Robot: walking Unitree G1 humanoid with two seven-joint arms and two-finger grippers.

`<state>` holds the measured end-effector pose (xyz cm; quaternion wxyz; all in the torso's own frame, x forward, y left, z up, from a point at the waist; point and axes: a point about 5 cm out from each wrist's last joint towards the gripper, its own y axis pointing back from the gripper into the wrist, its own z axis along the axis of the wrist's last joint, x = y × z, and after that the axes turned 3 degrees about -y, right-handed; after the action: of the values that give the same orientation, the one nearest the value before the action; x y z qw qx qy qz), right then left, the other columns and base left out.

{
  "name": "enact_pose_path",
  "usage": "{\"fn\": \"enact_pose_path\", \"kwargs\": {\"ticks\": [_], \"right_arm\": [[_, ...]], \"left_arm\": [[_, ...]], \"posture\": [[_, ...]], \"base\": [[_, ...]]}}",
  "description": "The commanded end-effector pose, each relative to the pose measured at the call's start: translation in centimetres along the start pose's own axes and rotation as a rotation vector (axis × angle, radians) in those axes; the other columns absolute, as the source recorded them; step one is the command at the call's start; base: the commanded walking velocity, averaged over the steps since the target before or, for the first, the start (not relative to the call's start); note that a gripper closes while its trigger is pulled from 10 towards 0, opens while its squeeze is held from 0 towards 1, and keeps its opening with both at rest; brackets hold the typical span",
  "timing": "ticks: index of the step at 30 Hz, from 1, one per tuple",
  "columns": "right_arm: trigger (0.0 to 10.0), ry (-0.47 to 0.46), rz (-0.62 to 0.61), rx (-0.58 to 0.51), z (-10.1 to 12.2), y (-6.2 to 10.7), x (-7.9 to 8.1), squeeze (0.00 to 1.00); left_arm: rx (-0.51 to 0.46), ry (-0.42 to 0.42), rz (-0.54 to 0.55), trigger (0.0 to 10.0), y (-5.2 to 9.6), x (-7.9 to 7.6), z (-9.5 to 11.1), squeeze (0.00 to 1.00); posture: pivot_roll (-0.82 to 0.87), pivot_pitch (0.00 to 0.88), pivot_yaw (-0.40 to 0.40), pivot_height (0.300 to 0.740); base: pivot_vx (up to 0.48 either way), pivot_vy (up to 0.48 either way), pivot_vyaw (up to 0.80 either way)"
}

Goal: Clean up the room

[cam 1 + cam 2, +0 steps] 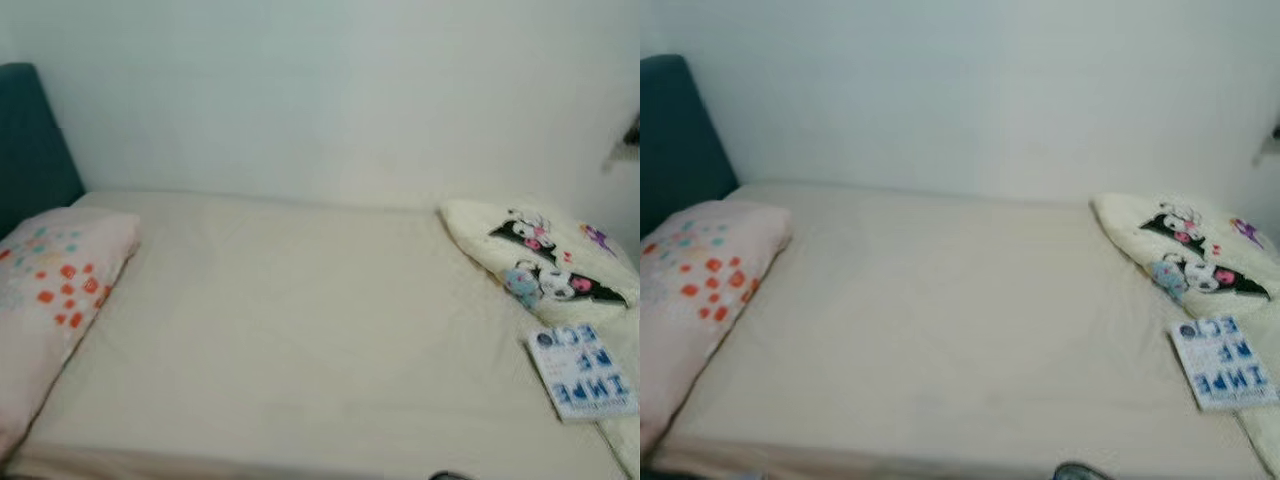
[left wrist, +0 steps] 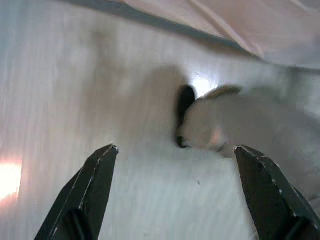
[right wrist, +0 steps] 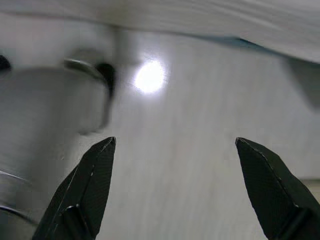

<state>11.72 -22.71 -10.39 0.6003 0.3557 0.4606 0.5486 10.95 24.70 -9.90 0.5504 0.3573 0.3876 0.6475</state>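
- The headboard (image 1: 30, 140), dark teal, stands at the far left against the white wall (image 1: 330, 90).
- A pink pillow (image 1: 55, 290) with orange and teal spots lies at the left end of the bed (image 1: 290, 330), flat on the cream sheet.
- The middle of the mattress is bare, so the judgement is that the tidying has reached a survey stage: the robot faces the bed and has nothing in hand.
- At the far right lies a cream blanket (image 1: 545, 250) printed with black-and-pink cartoon figures, loosely bunched along the bed's right edge.
- A book (image 1: 582, 372) with blue lettering lies near the right corner, just beside the blanket and seemingly resting partly on it; it looks like the most likely item to put away.
- The left gripper (image 2: 175, 195) hangs low with its fingers spread apart and empty, over pale floor and a blurred robot foot.
- The right gripper (image 3: 175, 190) is likewise released, holding nothing, above shiny floor.
- The next move probably calls for stepping right and raising the right arm toward the book, taking it by its near edge.
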Motion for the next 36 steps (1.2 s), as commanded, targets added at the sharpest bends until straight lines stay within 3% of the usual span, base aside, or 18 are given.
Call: {"fn": "enact_pose_path", "kwargs": {"ticks": [1, 13, 17, 21, 22, 30, 31, 32, 36], "right_arm": [[10.0, -0.007, 0.005, -0.011, 0.3, 0.0, 0.2, 0.00], [10.0, -0.058, -0.036, -0.005, -0.3, 0.1, -0.7, 0.00], [10.0, -0.189, -0.031, -0.058, 1.0, 0.0, -0.5, 0.00], [10.0, -0.215, -0.036, -0.076, 1.5, 0.0, -0.6, 0.00], [10.0, -0.248, -0.036, -0.127, 3.1, 0.0, -1.0, 0.00], [10.0, -0.313, 0.002, -0.265, 7.5, 0.4, -1.6, 0.00], [10.0, -0.318, 0.014, -0.301, 8.6, 0.6, -1.6, 0.00], [10.0, -0.342, 0.048, -0.392, 11.5, 1.1, -1.5, 0.00], [10.0, -0.365, 0.069, -0.451, 13.3, 1.6, -1.5, 0.00]], "left_arm": [[0.004, -0.013, 0.003, 10.0, 0.0, 0.2, 0.0, 0.00], [0.008, -0.018, -0.003, 10.0, 0.0, 0.1, -0.1, 0.00], [0.010, -0.018, -0.007, 10.0, 0.1, 0.1, -0.2, 0.00], [0.010, -0.019, -0.008, 10.0, 0.1, 0.1, -0.2, 0.00], [0.010, -0.017, -0.009, 10.0, 0.0, 0.0, -0.2, 0.00], [-0.005, -0.001, 0.011, 10.0, 0.1, 0.1, -0.1, 0.00], [-0.008, 0.006, 0.016, 10.0, 0.1, 0.2, -0.1, 0.00], [-0.017, 0.017, 0.025, 10.0, 0.1, 0.2, -0.1, 0.00], [-0.029, 0.032, 0.031, 10.0, 0.1, 0.3, 0.0, 0.00]], "posture": [[0.05, 0.000, -0.057, 0.740], [0.05, 0.000, -0.057, 0.740], [0.04, 0.000, -0.059, 0.740], [0.04, 0.000, -0.059, 0.740], [0.04, 0.000, -0.059, 0.740], [0.04, 0.000, -0.061, 0.740], [0.04, 0.000, -0.060, 0.740], [0.04, 0.000, -0.059, 0.740], [0.03, 0.000, -0.058, 0.740]], "base": [[0.000, -0.480, 0.00], [0.000, -0.480, 0.00], [0.000, -0.480, 0.00], [0.000, -0.480, 0.00], [0.000, -0.480, 0.00], [0.000, -0.240, 0.00], [0.000, 0.000, 0.00], [0.000, 0.000, 0.00], [0.000, 0.000, 0.00]]}}
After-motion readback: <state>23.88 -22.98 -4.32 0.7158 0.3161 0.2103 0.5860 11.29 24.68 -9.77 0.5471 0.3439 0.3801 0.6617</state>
